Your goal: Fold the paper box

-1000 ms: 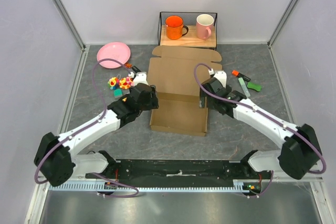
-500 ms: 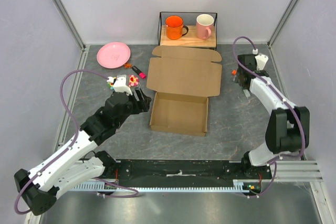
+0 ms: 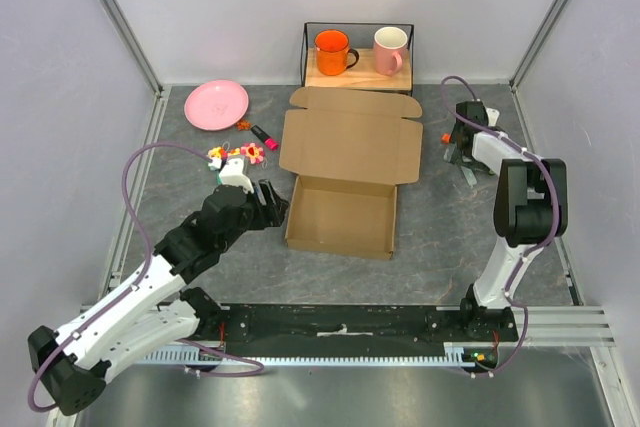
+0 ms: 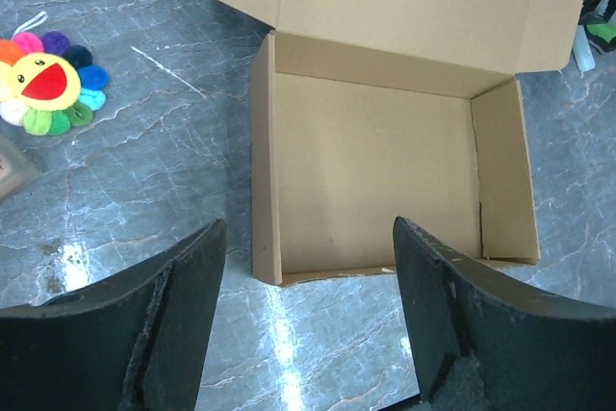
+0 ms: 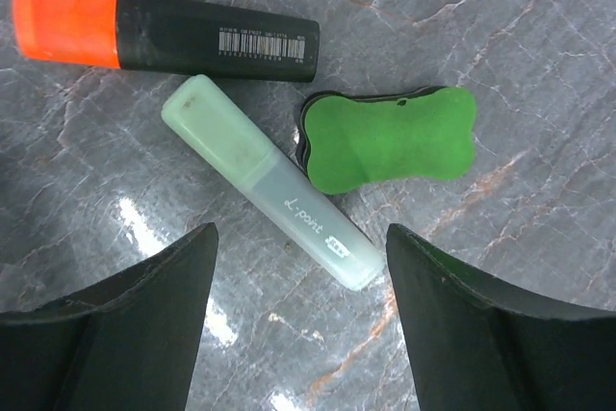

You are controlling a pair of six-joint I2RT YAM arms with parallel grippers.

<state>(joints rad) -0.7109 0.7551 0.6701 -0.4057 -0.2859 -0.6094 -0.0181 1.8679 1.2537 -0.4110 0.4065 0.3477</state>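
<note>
While the paper box (image 3: 340,215) sits centred on the surface (image 3: 440,237), lid open | left end effector (image 4: 308,238): fingers apart, empty, beside its left wall | right end effector (image 5: 300,238): apart, empty, over a pale green highlighter (image 5: 269,180)

Can't see the whole paper box (image 4: 375,170) lid, cut off at 12 o'clock. Can't make out the tiny toys (image 3: 232,155) at its 9 o'clock.

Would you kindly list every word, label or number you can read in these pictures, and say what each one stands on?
"L-point": printed on the pale green marker.
Small green label next to that word: too small to read.
Barcode with digits on the black marker with the orange cap: too small to read.
Cardboard box: no print at all.
</note>
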